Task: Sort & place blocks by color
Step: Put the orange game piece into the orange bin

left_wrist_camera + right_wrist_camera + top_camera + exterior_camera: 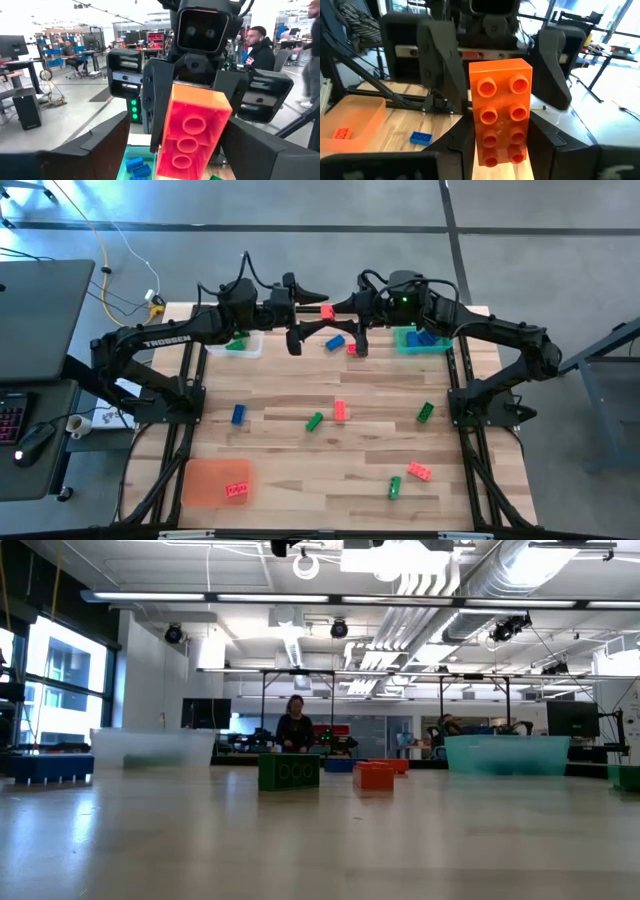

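Note:
A red block (327,311) hangs in the air over the far middle of the table, between my two grippers. My right gripper (343,308) reaches in from the table's right and is shut on it (502,150). My left gripper (310,308) faces it from the left and is open. Its fingers (440,65) stand wide on either side of the block's free end without touching. Other red, green and blue blocks lie flat on the table, such as a green one (314,421) and a red one (340,410). My right gripper pinches the red block between its two fingers (462,142), on the long sides of the end nearest the wrist (501,155). The fingers come level from the table's right and lie along the block. The block is lifted clear, its free end (200,100) pointing at the left gripper.
A clear tray (243,345) at the far left holds a green block. A teal tray (420,340) at the far right holds blue blocks. An orange tray (215,480) at the near left holds a red block. A blue block (335,341) lies under the grippers. People are in the room beyond.

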Controlling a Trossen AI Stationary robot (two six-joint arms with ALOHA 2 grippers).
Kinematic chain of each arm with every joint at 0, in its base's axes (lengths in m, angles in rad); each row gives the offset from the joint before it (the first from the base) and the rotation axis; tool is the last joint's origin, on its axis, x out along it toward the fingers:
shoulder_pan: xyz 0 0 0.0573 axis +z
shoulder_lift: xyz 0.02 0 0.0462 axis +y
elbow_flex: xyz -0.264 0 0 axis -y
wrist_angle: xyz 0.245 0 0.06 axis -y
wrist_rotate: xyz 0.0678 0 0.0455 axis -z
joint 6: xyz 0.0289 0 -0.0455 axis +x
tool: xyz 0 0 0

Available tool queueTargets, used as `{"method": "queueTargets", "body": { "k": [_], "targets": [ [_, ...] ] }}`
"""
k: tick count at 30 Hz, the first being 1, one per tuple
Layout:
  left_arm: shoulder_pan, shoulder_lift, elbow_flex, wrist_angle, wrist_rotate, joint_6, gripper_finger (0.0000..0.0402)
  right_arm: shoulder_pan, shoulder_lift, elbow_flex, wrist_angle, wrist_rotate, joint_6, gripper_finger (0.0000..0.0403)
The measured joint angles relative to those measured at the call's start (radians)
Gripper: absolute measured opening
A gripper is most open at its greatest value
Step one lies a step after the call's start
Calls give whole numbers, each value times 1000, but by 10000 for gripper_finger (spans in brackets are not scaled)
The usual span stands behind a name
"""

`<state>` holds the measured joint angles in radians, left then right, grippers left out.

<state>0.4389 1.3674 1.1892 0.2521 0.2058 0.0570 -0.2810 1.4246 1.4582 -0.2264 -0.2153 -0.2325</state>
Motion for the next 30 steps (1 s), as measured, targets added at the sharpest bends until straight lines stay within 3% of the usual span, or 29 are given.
{"method": "queueTargets", "body": {
  "k": [4, 15, 22, 30],
  "targets": [
    [0, 0, 0, 29, 3, 0, 255, 0, 0, 0, 3, -2, 6, 111],
    [0, -1, 0, 47, 60, 43, 126, -1, 2, 0, 15, -48, 51, 111],
    [0, -2, 0, 45, 65, 44, 108, 0, 6, 0, 16, -40, 58, 111],
    [-3, -3, 0, -3, 61, 25, 108, 1, 10, -1, 9, -23, 120, 214]
  ]
}}
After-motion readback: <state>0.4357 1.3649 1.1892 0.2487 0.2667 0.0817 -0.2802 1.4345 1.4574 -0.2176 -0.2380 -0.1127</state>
